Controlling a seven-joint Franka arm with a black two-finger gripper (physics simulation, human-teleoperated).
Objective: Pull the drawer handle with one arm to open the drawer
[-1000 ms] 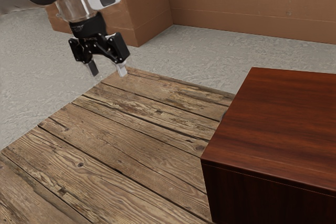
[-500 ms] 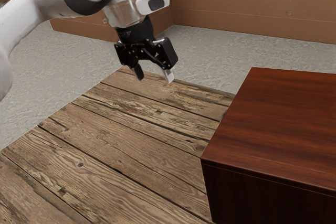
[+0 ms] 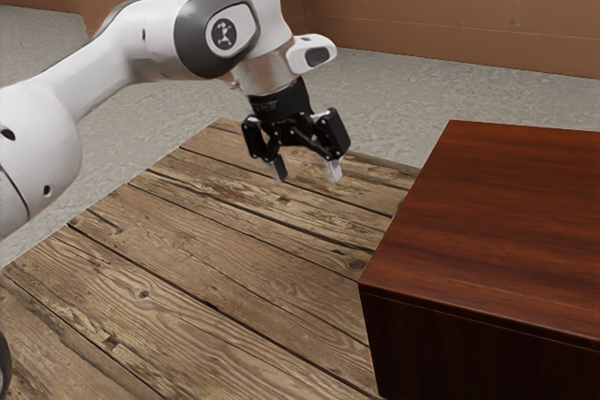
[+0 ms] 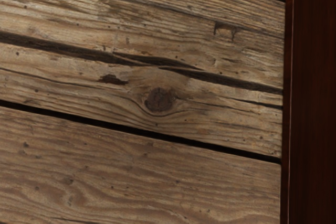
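Where the hand (image 3: pixel 307 175) hangs: over the plank worktop (image 3: pixel 187 259), fingers spread, empty.
Cabinet (image 3: pixel 497 222): dark wood, near, not touching hand.

The exterior view looks down from the side. The wrist view looks close under the gripper (image 3: pixel 307 175). Both show the plank table (image 3: pixel 206 259) and the cabinet (image 3: pixel 497 222).

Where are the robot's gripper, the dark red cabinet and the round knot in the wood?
gripper (image 3: pixel 307 175), exterior view, midway between the tips of its open jaws.
cabinet (image 3: pixel 506 222), exterior view, on its flat top.
knot (image 4: pixel 159 99), wrist view, on its dark middle.
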